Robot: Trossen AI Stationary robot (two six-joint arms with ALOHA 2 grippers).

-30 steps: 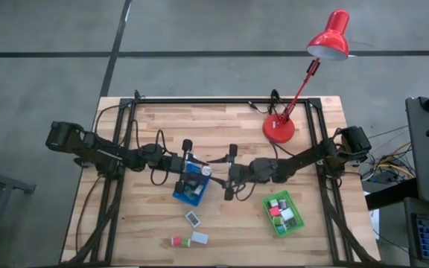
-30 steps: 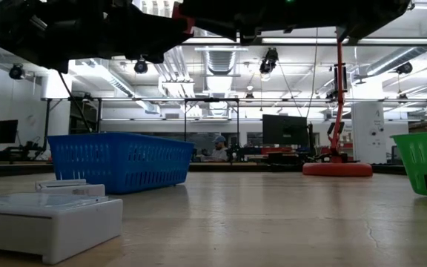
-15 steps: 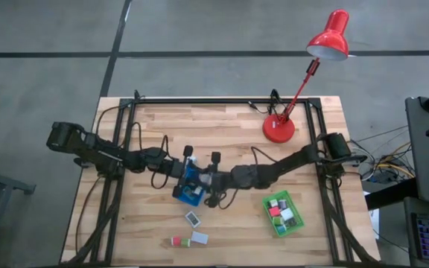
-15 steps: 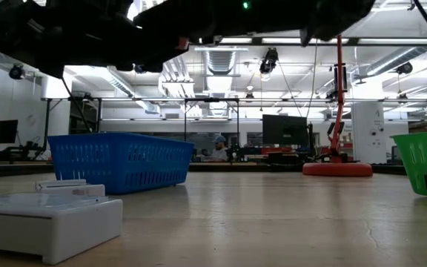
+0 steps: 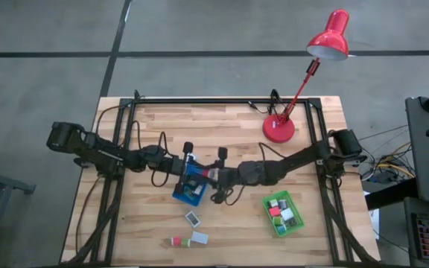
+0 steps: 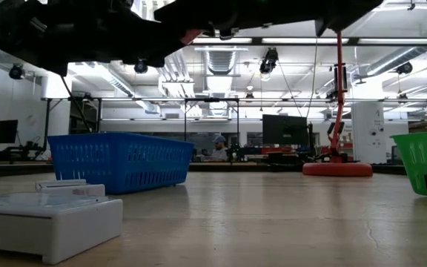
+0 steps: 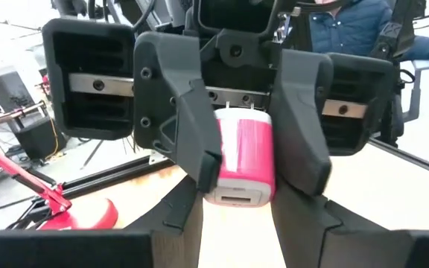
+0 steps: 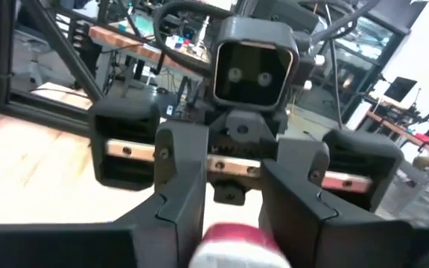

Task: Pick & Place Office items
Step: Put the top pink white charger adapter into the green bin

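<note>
handover mid-counter | left gripper holds pink block (image 7: 243, 158) | right gripper not yet closed on it | close squarely before releasing

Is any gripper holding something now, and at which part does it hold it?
The left gripper holds a pink and white block by two opposite sides, between its fingers. The right gripper faces it, not yet closed on the block.
</note>
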